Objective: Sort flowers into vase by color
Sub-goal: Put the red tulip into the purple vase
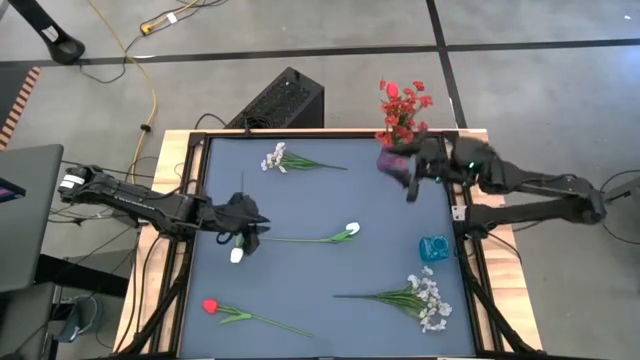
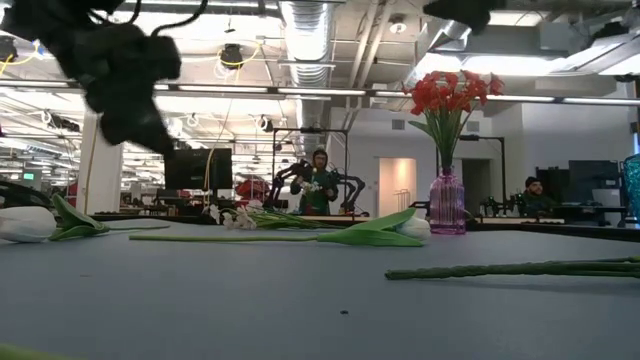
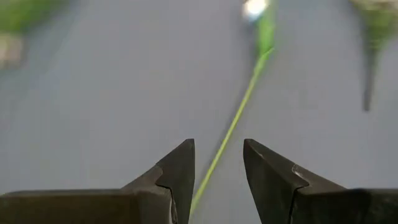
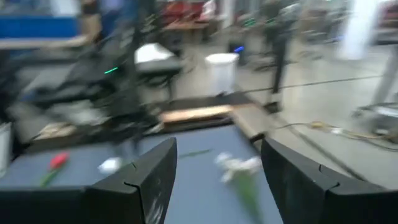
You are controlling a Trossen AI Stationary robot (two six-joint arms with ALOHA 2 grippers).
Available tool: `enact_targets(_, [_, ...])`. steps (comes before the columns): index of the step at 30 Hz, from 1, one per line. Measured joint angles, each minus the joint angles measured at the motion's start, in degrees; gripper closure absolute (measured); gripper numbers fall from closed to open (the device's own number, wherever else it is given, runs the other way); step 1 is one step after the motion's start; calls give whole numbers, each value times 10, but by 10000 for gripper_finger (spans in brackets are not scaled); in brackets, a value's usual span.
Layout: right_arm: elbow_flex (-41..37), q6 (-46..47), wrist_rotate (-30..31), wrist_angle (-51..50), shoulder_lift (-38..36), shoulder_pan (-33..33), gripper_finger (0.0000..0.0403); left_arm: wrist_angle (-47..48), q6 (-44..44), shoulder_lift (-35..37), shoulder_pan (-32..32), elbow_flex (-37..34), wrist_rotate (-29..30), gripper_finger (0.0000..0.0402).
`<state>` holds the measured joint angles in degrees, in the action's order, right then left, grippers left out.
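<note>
Left gripper [image 3: 217, 180] fingers hover above the white tulip's [image 1: 351, 230] stem, narrowly parted; right gripper [image 4: 217, 180], fingers wide, hovers beside the purple vase [image 1: 391, 160].

From my high view the right gripper [image 1: 412, 188] covers part of the purple vase [image 1: 391, 161] at about one o'clock on the table, so I cannot tell how much of its base shows. My left wrist view smears the white tulip [image 3: 255, 9] to a bright blob, with a green stem [image 3: 231, 127] running down between the fingers and off the frame. My right wrist view is all motion blur; a red tulip [image 4: 57, 161] and white sprays [image 4: 236, 165] are mere smudges.
</note>
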<state>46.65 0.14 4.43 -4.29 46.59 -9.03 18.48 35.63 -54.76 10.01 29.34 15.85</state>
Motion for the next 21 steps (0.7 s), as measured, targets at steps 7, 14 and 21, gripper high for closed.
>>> enact_targets(7, [0,-34,0,-1,60,120,143,0,4,-18,73,0,-176,276])
enact_targets(14, [0,-18,32,4,114,185,143,-148,-63,-116,196,0,-220,276])
enact_targets(21, [0,-17,47,29,153,209,143,-224,16,-245,275,10,-216,276])
